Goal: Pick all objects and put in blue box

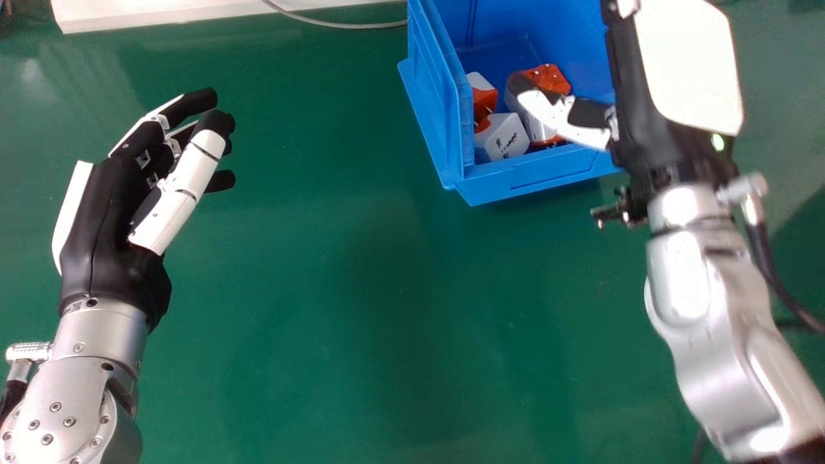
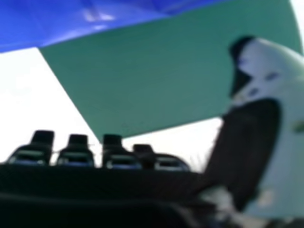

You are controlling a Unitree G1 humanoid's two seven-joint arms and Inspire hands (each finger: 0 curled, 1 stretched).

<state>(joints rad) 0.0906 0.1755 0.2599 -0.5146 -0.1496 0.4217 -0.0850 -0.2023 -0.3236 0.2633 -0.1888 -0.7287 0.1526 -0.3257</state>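
Your right hand (image 1: pixel 544 108) is open, empty, over the box (image 1: pixel 541 174); left hand (image 1: pixel 106 219) relaxed, empty. Release appears complete; lift clear.

On the table (image 1: pixel 322 290), right of the left hand's (image 1: pixel 106 219) fingers (image 1: pixel 200 100), stood the box (image 1: pixel 541 177), with the objects (image 1: pixel 506 136) inside.

silver forearms (image 1: pixel 106 328), round screws (image 1: pixel 69 421), black and white hands (image 1: pixel 97 238), black fingertips (image 1: pixel 219 121), black cables (image 1: pixel 771 274), small green light (image 1: pixel 718 142)
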